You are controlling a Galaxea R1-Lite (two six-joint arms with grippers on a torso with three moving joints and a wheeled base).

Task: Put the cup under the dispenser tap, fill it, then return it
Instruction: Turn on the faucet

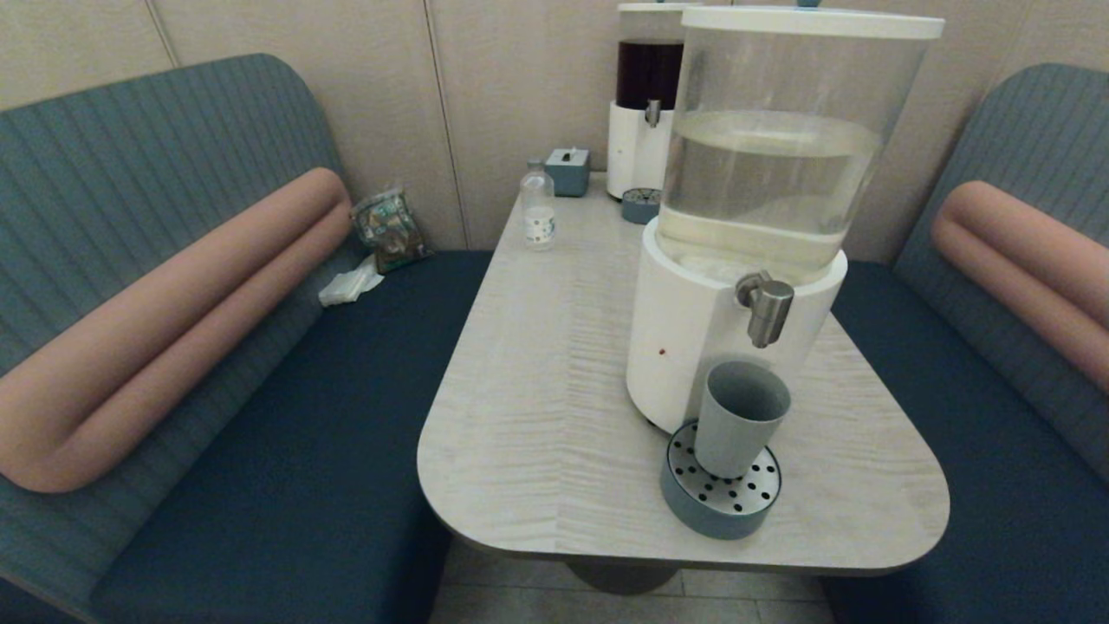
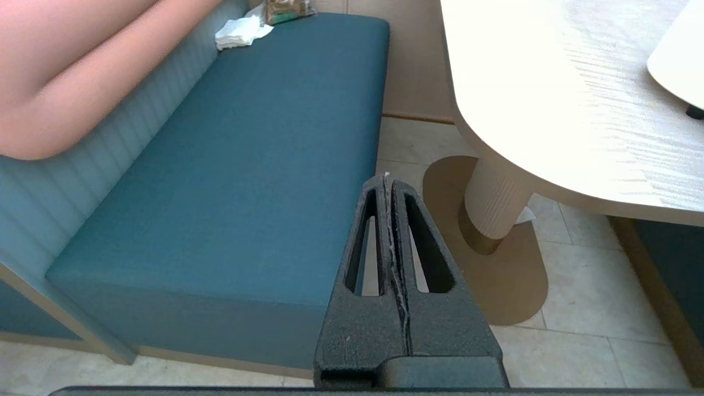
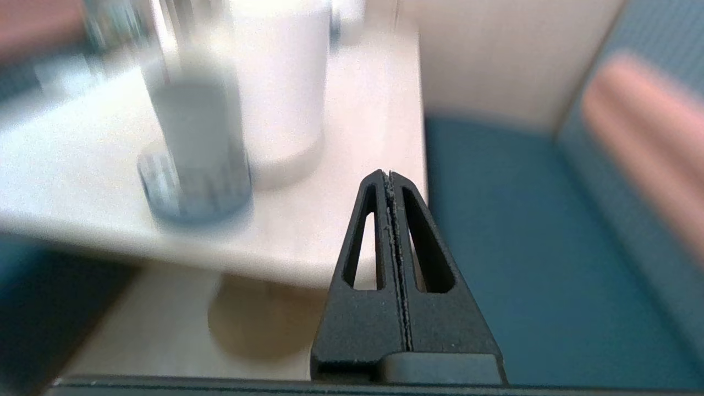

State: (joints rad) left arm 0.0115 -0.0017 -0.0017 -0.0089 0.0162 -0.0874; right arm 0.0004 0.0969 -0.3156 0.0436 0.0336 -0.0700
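The grey-blue cup [image 1: 739, 418] stands upright on the round perforated drip tray [image 1: 721, 492], directly below the steel dispenser tap [image 1: 768, 308] of the large white-based dispenser [image 1: 762, 191]. No arm shows in the head view. My right gripper [image 3: 389, 175] is shut and empty, low off the table's near right corner, with the cup [image 3: 192, 137] ahead of it and apart from it. Shut and empty too, my left gripper [image 2: 388, 179] hangs below table height beside the left bench.
A second dispenser with dark liquid [image 1: 645, 104] stands at the back with its own drip tray [image 1: 639, 206]. A small clear bottle [image 1: 538, 212] and a tissue box [image 1: 568, 170] are on the far table. Benches [image 1: 286, 416] flank the table [image 1: 537, 416].
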